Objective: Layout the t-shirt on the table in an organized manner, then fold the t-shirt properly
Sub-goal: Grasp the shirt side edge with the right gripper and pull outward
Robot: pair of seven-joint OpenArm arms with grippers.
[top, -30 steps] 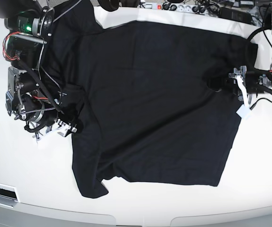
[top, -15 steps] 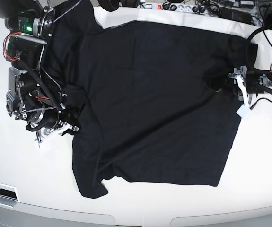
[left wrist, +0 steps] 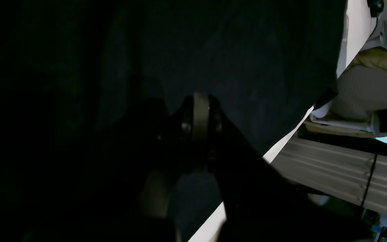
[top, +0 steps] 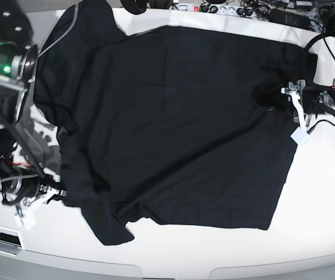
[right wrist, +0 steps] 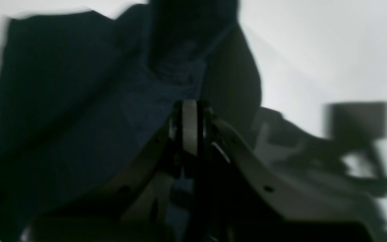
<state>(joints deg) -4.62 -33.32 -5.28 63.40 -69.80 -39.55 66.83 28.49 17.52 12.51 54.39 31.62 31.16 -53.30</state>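
Observation:
The black t-shirt point(top: 179, 128) lies spread over the white table point(top: 324, 198), mostly flat, with its left edge drawn into a fold toward the front left. My right gripper point(top: 59, 195) sits at that front-left edge, shut on the fabric. In the right wrist view the right gripper point(right wrist: 190, 114) has its jaws pressed together with dark t-shirt point(right wrist: 79, 101) cloth between them. My left gripper point(top: 269, 100) is at the shirt's right side, shut where the cloth puckers. The left wrist view shows the left gripper point(left wrist: 200, 111) closed against the t-shirt point(left wrist: 247, 50).
A power strip and cables point(top: 214, 8) line the table's back edge. The right arm's body point(top: 7, 116) stands over the left side of the table. A small pale tag point(top: 299, 137) hangs by the shirt's right edge. The table's front rim point(top: 173, 271) runs close below the shirt.
The right gripper has shut on the shirt's left edge and moved toward the table's front, dragging that edge along. The left arm has stayed put.

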